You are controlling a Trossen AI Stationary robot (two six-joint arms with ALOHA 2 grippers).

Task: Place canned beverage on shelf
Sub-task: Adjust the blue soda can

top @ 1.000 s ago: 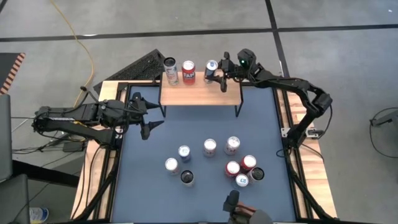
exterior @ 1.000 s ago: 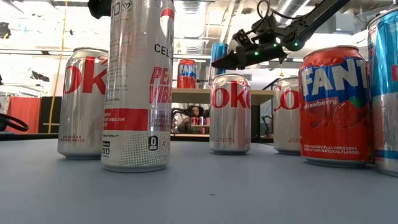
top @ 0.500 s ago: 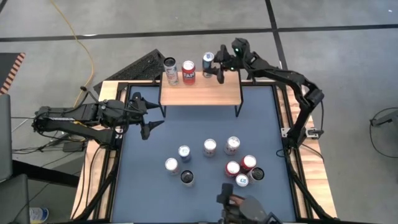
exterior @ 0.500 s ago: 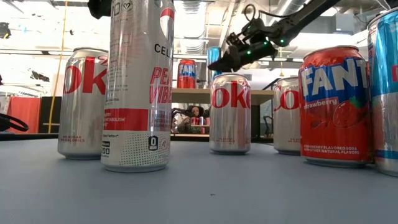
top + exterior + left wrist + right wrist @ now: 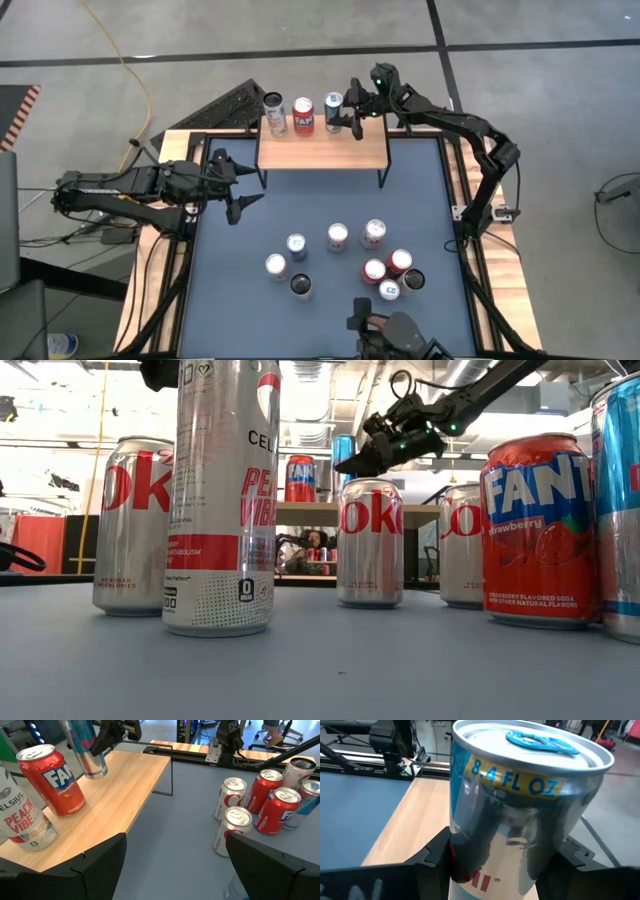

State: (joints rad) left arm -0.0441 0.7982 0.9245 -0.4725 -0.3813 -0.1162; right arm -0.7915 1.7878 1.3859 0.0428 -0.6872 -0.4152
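Nearest the low camera stand the waiting cans on the blue table [image 5: 330, 200]: a tall silver Celsius Peach Vibe can [image 5: 222, 495], Diet Coke cans [image 5: 369, 542] and a red Fanta Strawberry can [image 5: 539, 530], with a blue-edged can cut off at the picture's right edge. Beyond them the left gripper [image 5: 240, 185] waits over the table's left part near the shelf's end, its fingers [image 5: 102, 862] spread wide and holding nothing. Farther back, on the shelf [image 5: 322, 152], a second Celsius can [image 5: 20, 817] and a Fanta can [image 5: 52, 780] already stand along the far edge, and beside them is the slim blue and silver can [image 5: 334, 108] marked 8.4 FL OZ, pinched at mid-body between the fingers [image 5: 427, 857] of the right gripper [image 5: 345, 112]. It looks to be at or just above the wood, next to the Fanta; whether its base touches cannot be told, since the wrist view cuts off the bottom. A full slim can should be moderately heavy, stiff, smooth and a little slippery, and narrow enough to tip easily, so a hold around the middle of the wall suits it, released only once it stands flat. Its brand is not readable
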